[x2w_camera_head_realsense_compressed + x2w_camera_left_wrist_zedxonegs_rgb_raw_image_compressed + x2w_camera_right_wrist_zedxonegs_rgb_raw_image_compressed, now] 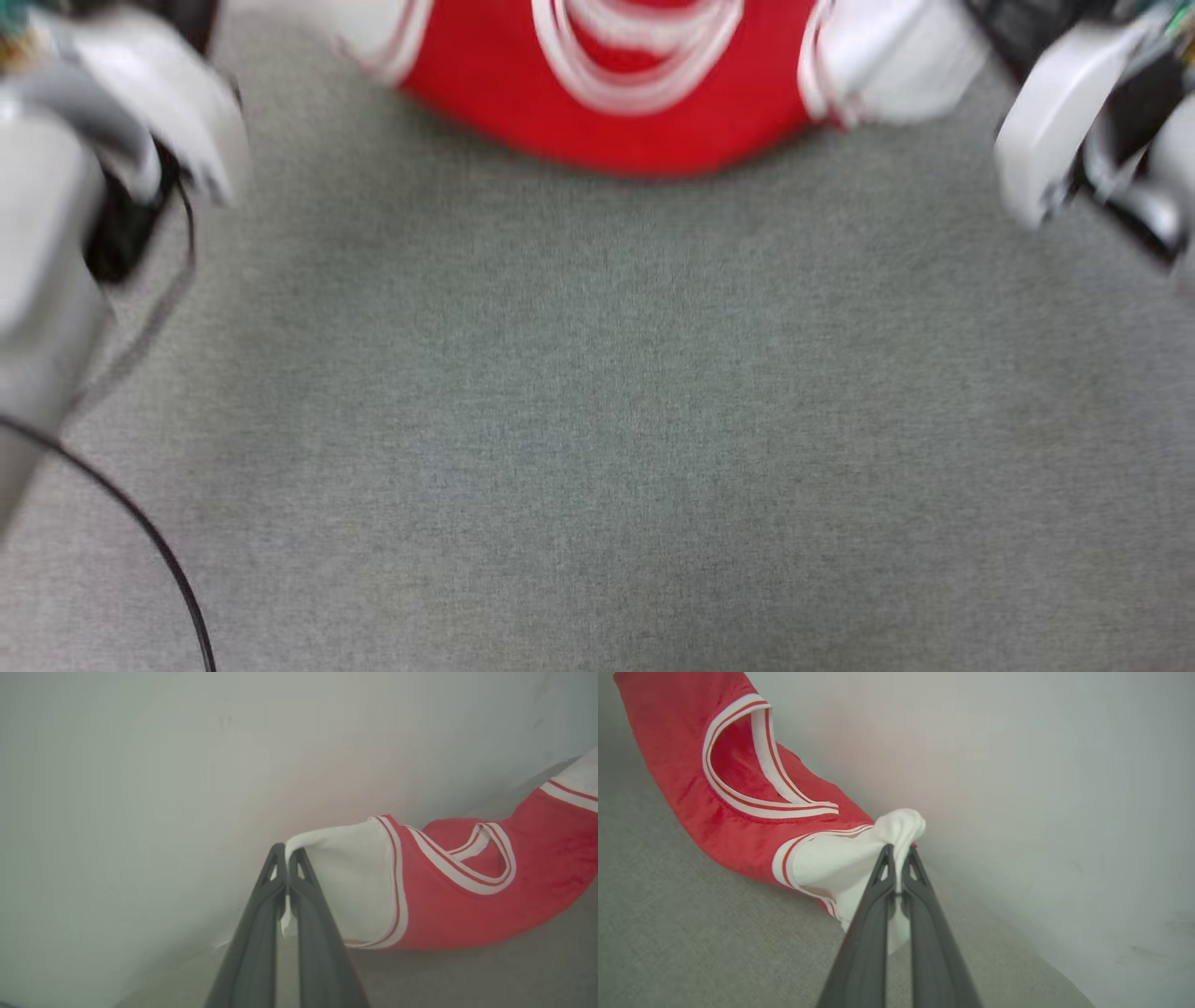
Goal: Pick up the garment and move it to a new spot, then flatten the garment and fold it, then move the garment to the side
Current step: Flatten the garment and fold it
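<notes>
Okay, we see the left gripper (286, 856) with fingers pressed together, pinching the edge of one white sleeve of the garment (467, 905). We see the right gripper (897, 854) clamped the same way on the other white sleeve, fabric bunched at its tips. The red body sags between them with the striped collar showing. Its lower edge is against the grey fabric surface (597, 420), far side, near a pale wall (140, 788). Head view is blurred; a black cable (149, 532) lies at lower left.
</notes>
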{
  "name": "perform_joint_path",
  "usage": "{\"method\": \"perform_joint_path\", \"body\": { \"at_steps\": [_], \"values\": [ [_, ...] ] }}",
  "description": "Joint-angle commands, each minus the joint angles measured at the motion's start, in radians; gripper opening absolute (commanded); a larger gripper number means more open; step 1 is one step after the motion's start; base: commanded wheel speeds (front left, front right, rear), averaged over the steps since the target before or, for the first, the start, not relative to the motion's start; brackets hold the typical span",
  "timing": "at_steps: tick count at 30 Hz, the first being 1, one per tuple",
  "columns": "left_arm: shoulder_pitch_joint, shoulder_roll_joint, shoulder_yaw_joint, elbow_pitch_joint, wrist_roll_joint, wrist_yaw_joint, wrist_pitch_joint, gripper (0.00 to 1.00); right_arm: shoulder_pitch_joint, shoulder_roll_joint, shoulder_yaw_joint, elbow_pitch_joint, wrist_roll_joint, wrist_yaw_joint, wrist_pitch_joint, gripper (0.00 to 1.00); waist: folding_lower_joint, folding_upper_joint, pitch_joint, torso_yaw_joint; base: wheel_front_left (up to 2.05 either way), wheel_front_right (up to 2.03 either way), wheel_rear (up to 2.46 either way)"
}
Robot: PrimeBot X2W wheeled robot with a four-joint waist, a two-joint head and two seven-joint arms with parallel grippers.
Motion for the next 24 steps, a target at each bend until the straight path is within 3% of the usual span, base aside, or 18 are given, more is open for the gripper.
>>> {"method": "perform_joint_path", "body": {
  "at_steps": [1,8,17,24],
  "values": [
    [0.057,0.004,-0.004,-0.020,-0.014,0.011,-0.007,0.00,0.036,-0.007,0.016,-0.011,0.013,-0.001,-0.009,0.00,0.0000,0.0000,-0.049,-0.004,0.00,0.00,0.00],
    [0.383,0.066,-0.010,-0.176,-0.105,0.102,-0.018,0.00,0.217,-0.055,0.088,-0.081,0.086,-0.001,-0.039,0.00,0.0000,0.0000,-0.137,-0.010,0.00,0.00,0.00],
    [0.786,0.168,0.010,-0.391,-0.226,0.287,-0.035,0.00,0.467,-0.159,0.105,-0.150,0.147,-0.001,-0.073,0.00,0.0000,0.0000,-0.227,-0.017,0.00,0.00,0.00],
    [0.994,0.214,0.010,-0.491,-0.272,0.390,-0.043,0.00,0.665,-0.238,0.085,-0.199,0.159,-0.001,-0.068,0.00,0.0000,0.0000,-0.287,-0.006,0.00,0.00,0.00]
  ]
}}
